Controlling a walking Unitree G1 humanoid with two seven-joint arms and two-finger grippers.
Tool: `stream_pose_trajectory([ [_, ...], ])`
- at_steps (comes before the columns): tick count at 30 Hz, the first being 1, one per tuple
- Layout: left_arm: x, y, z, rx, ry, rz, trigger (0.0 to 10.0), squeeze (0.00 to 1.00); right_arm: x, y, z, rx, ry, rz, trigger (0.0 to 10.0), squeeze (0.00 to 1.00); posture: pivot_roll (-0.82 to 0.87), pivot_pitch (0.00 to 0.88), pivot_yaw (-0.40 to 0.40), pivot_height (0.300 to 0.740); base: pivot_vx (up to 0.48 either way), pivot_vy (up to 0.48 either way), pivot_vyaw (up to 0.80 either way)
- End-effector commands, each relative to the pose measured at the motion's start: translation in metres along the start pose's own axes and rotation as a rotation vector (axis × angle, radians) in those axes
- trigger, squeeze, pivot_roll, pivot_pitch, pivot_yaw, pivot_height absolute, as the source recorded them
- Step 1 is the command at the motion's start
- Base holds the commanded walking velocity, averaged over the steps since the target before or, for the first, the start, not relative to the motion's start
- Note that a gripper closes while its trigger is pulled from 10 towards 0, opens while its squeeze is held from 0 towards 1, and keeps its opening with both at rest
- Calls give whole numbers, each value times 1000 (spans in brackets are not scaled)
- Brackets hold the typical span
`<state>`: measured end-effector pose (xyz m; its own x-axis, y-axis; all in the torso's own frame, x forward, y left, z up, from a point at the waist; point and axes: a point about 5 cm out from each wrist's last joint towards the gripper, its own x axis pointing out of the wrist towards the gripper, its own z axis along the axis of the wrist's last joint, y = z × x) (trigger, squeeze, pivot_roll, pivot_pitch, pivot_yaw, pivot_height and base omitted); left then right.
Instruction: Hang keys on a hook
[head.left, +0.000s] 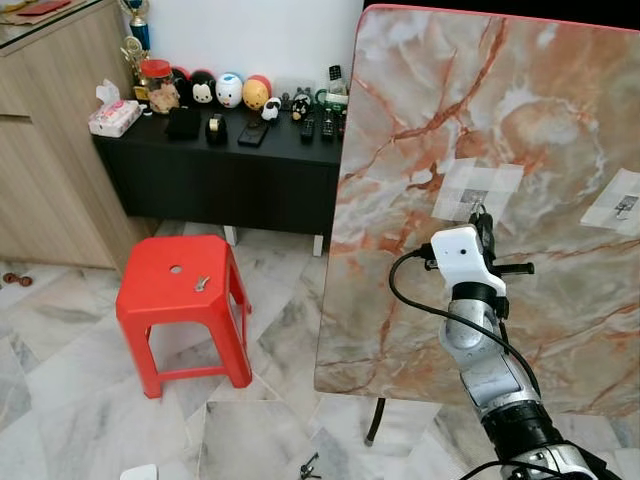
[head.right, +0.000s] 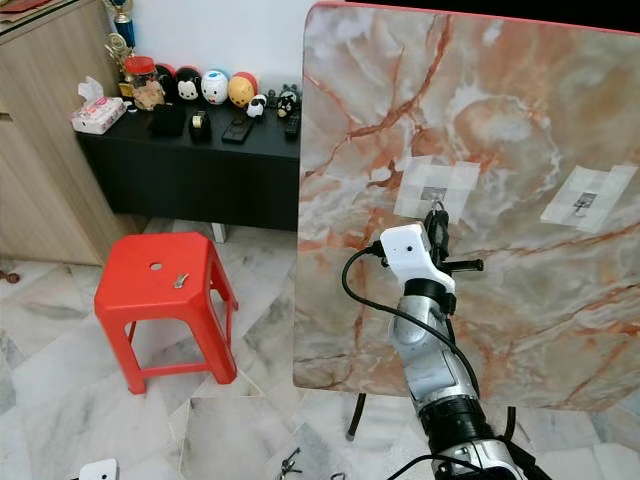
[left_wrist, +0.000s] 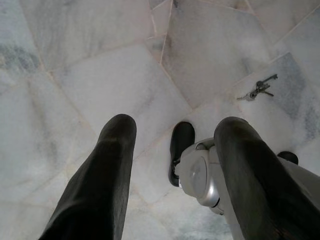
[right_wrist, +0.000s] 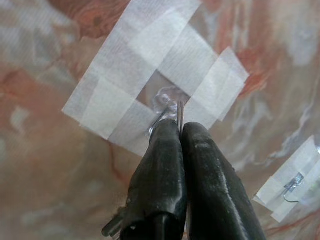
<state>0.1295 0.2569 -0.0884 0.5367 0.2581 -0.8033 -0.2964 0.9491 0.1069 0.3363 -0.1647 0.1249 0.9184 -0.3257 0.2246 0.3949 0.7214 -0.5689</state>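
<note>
I am looking down from the robot's head at a marble-patterned board (head.left: 480, 130) standing upright on my right, with two hooks taped to it under white tape. My right pincer (right_wrist: 179, 125) is raised against the nearer hook (right_wrist: 167, 97), its two black fingers pressed together on a thin metal ring of what seems to be the keys (right_wrist: 179, 114), right at the hook's clear base (I cannot tell whether the ring has caught on the hook). The second taped hook (head.left: 625, 205) sits further right on the board, well apart. A black cable (head.left: 420, 300) loops from the white wrist housing down along the silver arm. My left pincer (left_wrist: 175, 160) hangs low over the marble floor (left_wrist: 90, 90), its fingers spread wide and gripping nothing; another bunch of keys (left_wrist: 257, 89) lies on the tiles near the robot's foot. To the left of the board stands a red plastic stool (head.left: 180, 300) with a small metal object on its seat, too small to identify. Behind it a low black surface (head.left: 230, 150) along the white wall carries a row of round cartoon figurines (head.left: 225, 90), a red-lidded jar, remote controls and a pack of tissues (head.left: 113, 115). A wooden cabinet (head.left: 50, 140) stands at far left. No writing is legible anywhere.
</note>
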Motion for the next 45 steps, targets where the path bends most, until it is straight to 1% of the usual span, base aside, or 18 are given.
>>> stream_pose_trajectory([
  [1,-1,1,-5,2,14,-4,10000,0,7,-5,3,-18,-8,-21,10000,0,5,0,-81,740,0,0,0],
  [2,-1,-2,-5,3,15,-6,10000,0,8,-5,2,-29,-2,-20,10000,0,6,0,-81,740,0,0,0],
  [6,-1,-3,-5,6,16,-8,10000,0,8,-4,-2,-61,3,-11,10000,0,5,0,-81,740,0,0,0],
  [12,-1,-3,-5,9,17,-8,10000,0,7,-1,-5,-59,19,11,10000,0,2,0,-79,740,0,0,0],
  [19,-1,-2,-5,11,16,-5,10000,0,6,4,-4,-56,16,37,10000,0,6,0,-79,740,0,0,0],
  [29,-1,-4,-6,14,16,-6,10000,0,6,4,-4,-64,11,34,10000,0,4,0,-78,740,0,0,0],
  [45,-1,-7,-8,15,20,-11,10000,0,9,-1,-4,-75,3,12,10000,0,4,0,-80,740,0,0,0],
])
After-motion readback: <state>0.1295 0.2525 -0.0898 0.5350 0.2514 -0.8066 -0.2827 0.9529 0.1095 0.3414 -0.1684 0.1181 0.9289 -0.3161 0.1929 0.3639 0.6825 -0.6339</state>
